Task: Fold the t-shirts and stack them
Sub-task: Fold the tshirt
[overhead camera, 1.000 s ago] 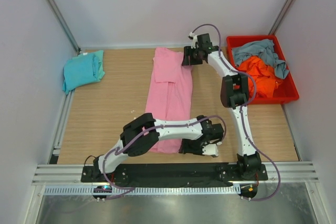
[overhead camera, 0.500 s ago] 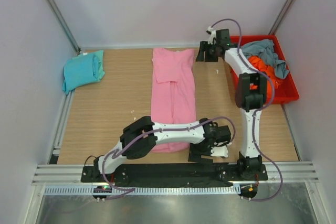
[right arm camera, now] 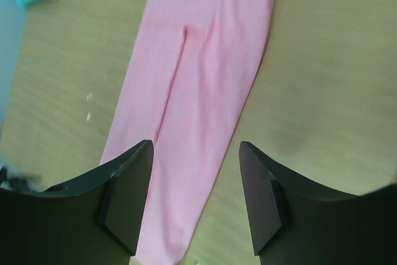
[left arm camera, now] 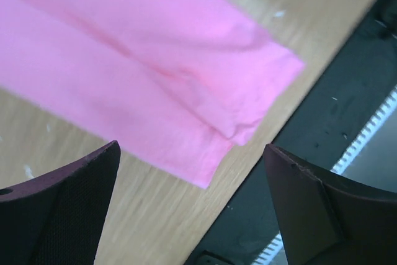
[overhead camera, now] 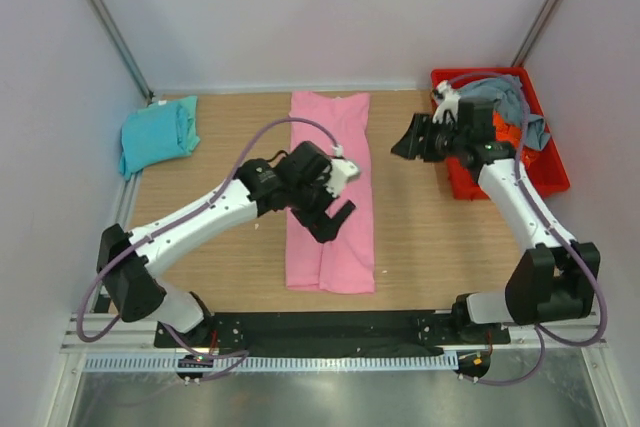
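Observation:
The pink t-shirt (overhead camera: pixel 331 137) lies flat on the table, folded lengthwise into a long narrow strip. My left gripper (overhead camera: pixel 333 219) hovers over the strip's middle, open and empty. In the left wrist view the shirt's near end (left arm camera: pixel 155 72) lies beyond the spread fingers (left arm camera: pixel 62 209). My right gripper (overhead camera: pixel 405 140) is open and empty, apart from the strip on its left. The right wrist view looks down the pink strip (right arm camera: pixel 198 91). A folded teal t-shirt (overhead camera: pixel 158 134) lies at the far left. Orange (overhead camera: pixel 522 147) and grey-blue (overhead camera: pixel 510 94) shirts lie crumpled in the bin.
The red plastic bin (overhead camera: pixel 556 175) stands at the back right, just behind my right wrist. A black base rail (left arm camera: pixel 347 91) runs along the table's near edge. White walls and metal posts close in the sides and back.
The left gripper let go of the pink shirt's near end, opened, and rose to the strip's middle. The right gripper pulled back from the far end toward the bin. The shirt lies straighter.

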`<state>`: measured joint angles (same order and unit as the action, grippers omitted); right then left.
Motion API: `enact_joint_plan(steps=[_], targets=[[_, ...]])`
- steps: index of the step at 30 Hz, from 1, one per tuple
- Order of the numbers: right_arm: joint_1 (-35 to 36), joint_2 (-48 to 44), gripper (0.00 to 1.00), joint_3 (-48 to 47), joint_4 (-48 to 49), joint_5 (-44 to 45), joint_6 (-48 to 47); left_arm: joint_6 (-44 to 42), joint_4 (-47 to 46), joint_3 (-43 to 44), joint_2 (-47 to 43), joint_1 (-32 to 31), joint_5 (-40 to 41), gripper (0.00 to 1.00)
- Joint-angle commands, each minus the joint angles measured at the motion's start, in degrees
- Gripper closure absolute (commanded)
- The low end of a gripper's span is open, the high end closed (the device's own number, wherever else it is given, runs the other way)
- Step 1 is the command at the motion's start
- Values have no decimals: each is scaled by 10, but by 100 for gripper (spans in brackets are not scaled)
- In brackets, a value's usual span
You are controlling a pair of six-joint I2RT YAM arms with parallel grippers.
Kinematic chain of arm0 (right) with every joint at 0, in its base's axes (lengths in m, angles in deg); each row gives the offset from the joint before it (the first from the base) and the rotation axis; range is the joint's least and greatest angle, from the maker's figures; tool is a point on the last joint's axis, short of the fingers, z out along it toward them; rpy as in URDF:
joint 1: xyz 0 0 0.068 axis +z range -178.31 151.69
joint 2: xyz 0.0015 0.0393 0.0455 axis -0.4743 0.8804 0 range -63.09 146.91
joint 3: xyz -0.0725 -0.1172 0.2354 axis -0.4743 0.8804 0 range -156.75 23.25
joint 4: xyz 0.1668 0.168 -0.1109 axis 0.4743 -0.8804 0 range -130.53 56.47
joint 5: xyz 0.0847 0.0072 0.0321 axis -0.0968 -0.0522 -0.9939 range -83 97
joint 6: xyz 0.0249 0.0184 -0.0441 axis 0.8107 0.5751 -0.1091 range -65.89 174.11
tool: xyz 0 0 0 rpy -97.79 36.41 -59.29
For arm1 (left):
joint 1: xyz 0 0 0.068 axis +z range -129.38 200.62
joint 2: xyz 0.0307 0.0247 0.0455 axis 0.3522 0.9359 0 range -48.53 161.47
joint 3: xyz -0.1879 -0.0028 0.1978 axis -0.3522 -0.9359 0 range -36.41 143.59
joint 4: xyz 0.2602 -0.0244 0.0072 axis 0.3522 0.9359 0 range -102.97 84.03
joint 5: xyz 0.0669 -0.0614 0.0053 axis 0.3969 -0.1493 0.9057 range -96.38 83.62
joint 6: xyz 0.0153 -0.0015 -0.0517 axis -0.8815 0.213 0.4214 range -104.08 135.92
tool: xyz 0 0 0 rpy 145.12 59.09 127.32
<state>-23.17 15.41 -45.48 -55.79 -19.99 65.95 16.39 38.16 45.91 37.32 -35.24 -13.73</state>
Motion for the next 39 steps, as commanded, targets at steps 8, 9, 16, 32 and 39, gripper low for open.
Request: enact_joint_plan(steps=[8, 9, 16, 32, 39], targets=[[-32, 17, 33, 298, 13, -209, 174, 346, -248, -363, -88, 334, -227, 19], [-33, 12, 33, 315, 22, -218, 203, 354, -255, -377, -94, 351, -230, 20], [-15, -6, 34, 389, -44, -214, 257, 436, -316, -460, -117, 391, -285, 24], [106, 53, 40, 418, 31, -152, 321, 466, -307, -521, -45, 342, -279, 41], [153, 70, 46, 417, 34, -166, 332, 473, -310, -520, -26, 323, -285, 46]])
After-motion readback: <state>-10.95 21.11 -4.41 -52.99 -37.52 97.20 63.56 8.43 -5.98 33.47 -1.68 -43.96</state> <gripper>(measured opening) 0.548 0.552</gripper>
